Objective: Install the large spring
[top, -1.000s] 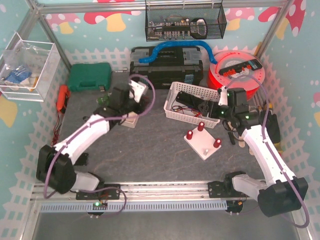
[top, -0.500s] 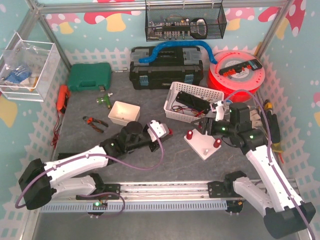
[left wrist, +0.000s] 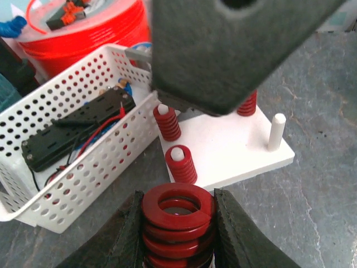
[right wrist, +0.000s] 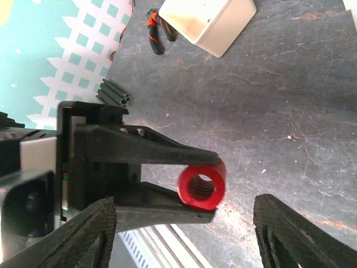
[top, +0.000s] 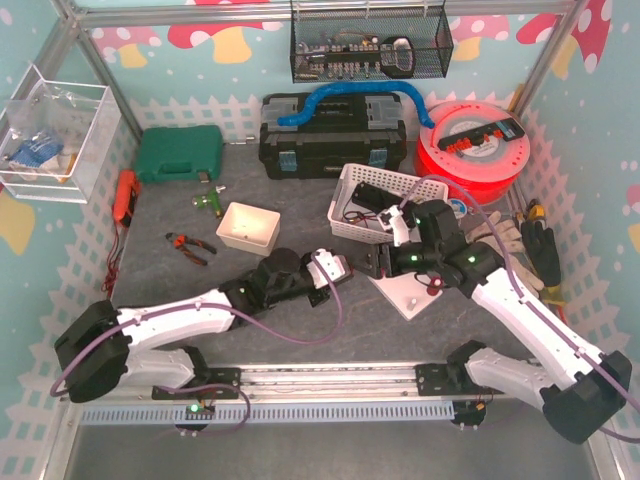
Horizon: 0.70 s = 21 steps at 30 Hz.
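- My left tool (left wrist: 177, 237) is clamped on the large spring (left wrist: 178, 205), holding it just short of the near edge of the white peg plate (left wrist: 234, 153).
- My right tool (top: 385, 262) hangs over that plate with its fingers (right wrist: 83, 240) spread wide, gripping nothing.
- Risk: the one bare peg (left wrist: 276, 131) sits at the right side, near the small springs (left wrist: 181, 164) on the other pegs. If I go in low, I judge the big coil would snag them or shove the plate.
- Risk: the right tool's body crowds the space above the plate, so the two arms could knock together.
- The white basket (left wrist: 72, 167) sits hard against the plate's left side. Open bench (left wrist: 323, 184) lies to the right, which looks the better way in.
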Motion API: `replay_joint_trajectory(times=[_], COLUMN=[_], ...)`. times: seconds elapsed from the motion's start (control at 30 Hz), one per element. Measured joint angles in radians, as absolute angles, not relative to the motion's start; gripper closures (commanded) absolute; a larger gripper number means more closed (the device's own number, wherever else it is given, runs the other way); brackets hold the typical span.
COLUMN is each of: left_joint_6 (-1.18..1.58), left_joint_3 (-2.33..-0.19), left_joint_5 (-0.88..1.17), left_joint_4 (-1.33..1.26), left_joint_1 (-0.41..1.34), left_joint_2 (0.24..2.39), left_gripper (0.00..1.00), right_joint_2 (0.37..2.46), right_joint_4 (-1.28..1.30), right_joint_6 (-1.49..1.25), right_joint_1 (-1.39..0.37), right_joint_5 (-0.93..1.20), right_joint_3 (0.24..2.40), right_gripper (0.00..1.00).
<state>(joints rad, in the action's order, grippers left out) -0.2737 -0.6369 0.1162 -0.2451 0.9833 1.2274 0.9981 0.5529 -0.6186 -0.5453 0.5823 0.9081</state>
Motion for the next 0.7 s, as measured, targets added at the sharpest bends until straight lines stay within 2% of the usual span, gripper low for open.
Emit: replay_joint_trajectory(times=[0.2,0.7], left_joint_6=[-0.292,-0.3], left_joint_3=[-0.638,-0.643], left_joint_5=[0.116,0.143], left_joint_4=[-0.255,-0.364], left_joint_1=[0.983,0.983], left_joint_2=[1.258,1.291], left_gripper=[0.93,0.94], right_joint_2=[1.055,1.185], right_joint_4=[0.556,0.567], right_joint_6=[-0.58,-0.49], right_joint_1=[-0.563,-0.564], right_joint_5=[0.574,0.595], right_joint_3=[0.919,0.957], right_gripper=[0.32,0.4])
